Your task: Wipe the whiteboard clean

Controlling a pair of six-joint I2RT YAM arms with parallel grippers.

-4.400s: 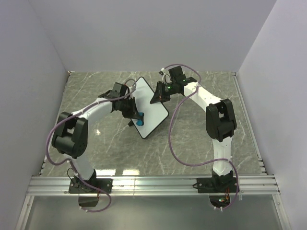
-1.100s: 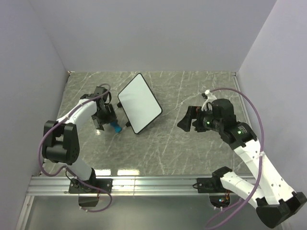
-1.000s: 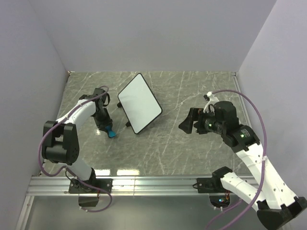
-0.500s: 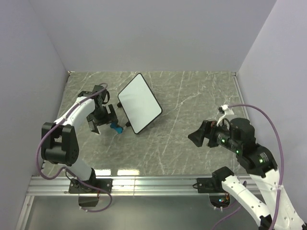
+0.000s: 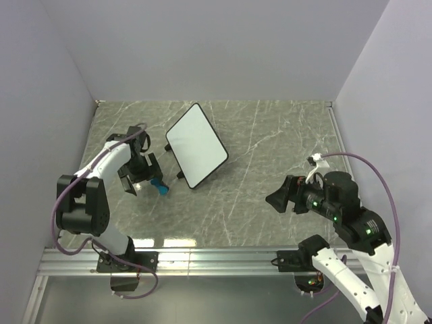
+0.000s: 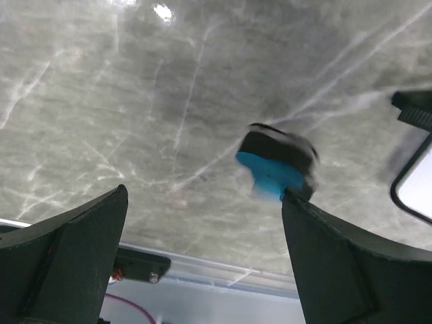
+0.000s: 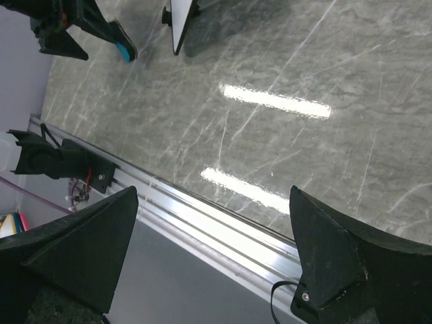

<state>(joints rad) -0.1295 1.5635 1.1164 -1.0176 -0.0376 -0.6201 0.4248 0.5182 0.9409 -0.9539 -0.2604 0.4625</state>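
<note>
1. Top view: against a second ago, the left gripper (image 5: 140,175) has gone from clamped on the blue eraser (image 5: 160,185) to jaws wide apart. The eraser is above the marble table (image 5: 256,135) just right of it. The right gripper (image 5: 275,200), jaws apart and empty, has pulled back to the lower right. The whiteboard (image 5: 196,145) is unmoved at upper centre, blank, set diagonally, with open marble to its right and plain walls around.
2. Left wrist: fingers (image 6: 74,256) spread, eraser blurred at the right finger's tip; we cannot tell if they touch. Board corner at the right edge.
3. Right wrist: fingers spread over glare-streaked marble, metal rail (image 7: 189,219) at lower left.
</note>
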